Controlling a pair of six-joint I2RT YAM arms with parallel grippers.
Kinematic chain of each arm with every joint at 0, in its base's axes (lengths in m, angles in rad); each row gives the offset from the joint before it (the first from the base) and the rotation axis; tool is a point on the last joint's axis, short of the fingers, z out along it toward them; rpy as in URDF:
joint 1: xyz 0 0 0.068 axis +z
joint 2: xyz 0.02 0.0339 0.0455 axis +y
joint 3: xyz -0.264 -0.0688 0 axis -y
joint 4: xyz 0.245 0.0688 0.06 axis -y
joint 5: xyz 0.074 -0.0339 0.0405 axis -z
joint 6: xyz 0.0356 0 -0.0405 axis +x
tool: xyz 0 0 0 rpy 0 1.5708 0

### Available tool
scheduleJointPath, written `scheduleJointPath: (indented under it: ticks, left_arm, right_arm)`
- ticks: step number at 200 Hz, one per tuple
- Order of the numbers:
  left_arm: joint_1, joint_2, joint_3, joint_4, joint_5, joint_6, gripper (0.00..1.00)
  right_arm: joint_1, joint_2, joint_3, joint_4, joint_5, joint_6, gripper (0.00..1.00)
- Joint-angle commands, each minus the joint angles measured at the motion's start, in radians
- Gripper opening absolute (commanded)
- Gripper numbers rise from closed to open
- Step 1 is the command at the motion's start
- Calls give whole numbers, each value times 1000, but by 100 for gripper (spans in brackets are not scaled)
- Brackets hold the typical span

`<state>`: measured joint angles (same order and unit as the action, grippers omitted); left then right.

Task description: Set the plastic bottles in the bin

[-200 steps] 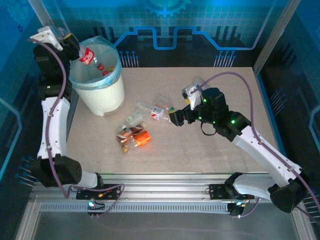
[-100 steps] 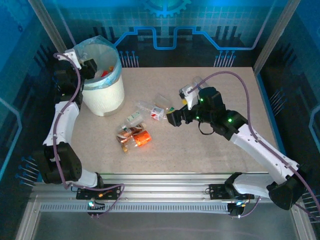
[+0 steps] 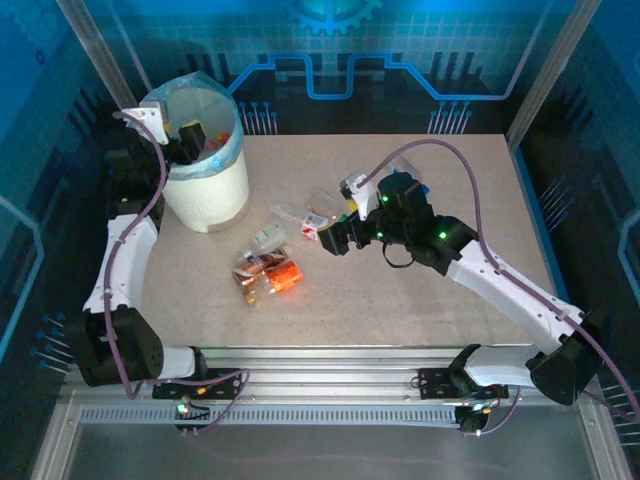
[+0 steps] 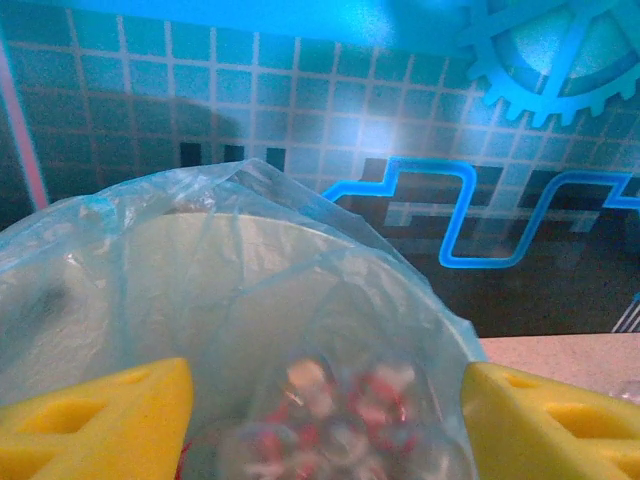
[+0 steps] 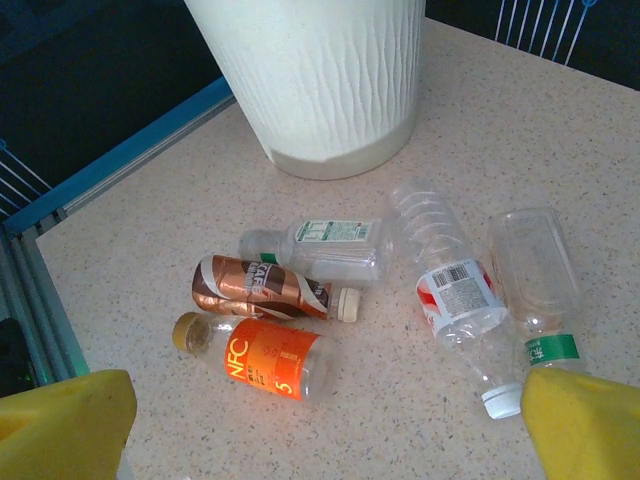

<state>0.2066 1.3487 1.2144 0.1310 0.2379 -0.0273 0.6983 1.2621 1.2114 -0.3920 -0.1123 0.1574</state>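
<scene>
My left gripper (image 3: 192,138) hangs over the bin (image 3: 205,195) at ten o'clock, fingers apart and empty, with several bottles (image 4: 330,410) inside. My right gripper (image 3: 328,240), wide open, hovers beside five loose bottles (image 5: 265,360) mid-table (image 3: 420,300), not yet binned.

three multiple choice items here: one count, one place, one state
1. Clear plastic bottles on the speckled table, right wrist view: A two; B five; C nine.
2. Left gripper hangs over: A the round white bag-lined bin; B those bottles; C bare table.
3. Right gripper: A shut on a bottle; B open, empty; C shut, empty.
Key: 1B, five lie by the bin; 2A, blue bag beneath it; 3B, yellow fingers apart, nothing between.
</scene>
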Motion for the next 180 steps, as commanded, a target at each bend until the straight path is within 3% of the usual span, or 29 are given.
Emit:
scheduleJointPath:
  ticks: [1, 81, 134, 180]
  left_arm:
    - [-3, -18, 47, -36, 39, -34, 70]
    - [-10, 69, 182, -247, 53, -102, 54]
    - [-21, 143, 242, -415, 8, -71, 25]
    - [-44, 290, 375, -566, -6, -36, 27]
  right_arm:
    - [21, 18, 46, 18, -6, 7, 100]
    - [24, 37, 54, -8, -3, -5, 100]
    - [25, 54, 56, -11, -14, -7, 100]
    - [25, 74, 72, -20, -20, -17, 100]
